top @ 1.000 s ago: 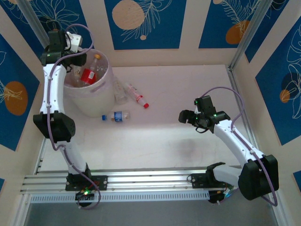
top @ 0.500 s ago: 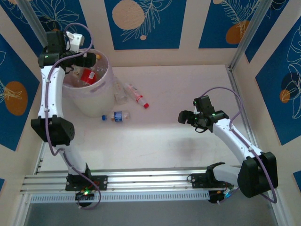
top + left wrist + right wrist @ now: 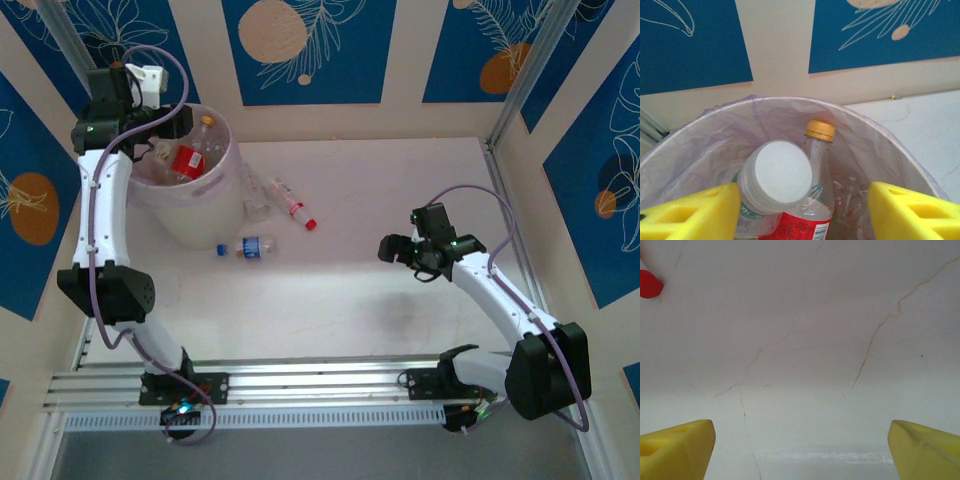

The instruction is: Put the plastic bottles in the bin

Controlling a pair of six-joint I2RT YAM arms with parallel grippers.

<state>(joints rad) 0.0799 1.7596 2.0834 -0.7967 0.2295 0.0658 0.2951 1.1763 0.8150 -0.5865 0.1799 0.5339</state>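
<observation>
Bin, bottles inside; three bottles beside it on bench.
Left claw apart above bin; right claw apart, empty.

Blue floral wall panels; cracked white tabletop; alu rail.

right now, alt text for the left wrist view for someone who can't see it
Looking down into the bin, whose thin liner holds a white-capped bottle beside a yellow-capped bottle, a red label showing below them. The left gripper hangs above with its yellow fingers apart at the bottom corners. Blue and cream wall panels stand behind.
</observation>
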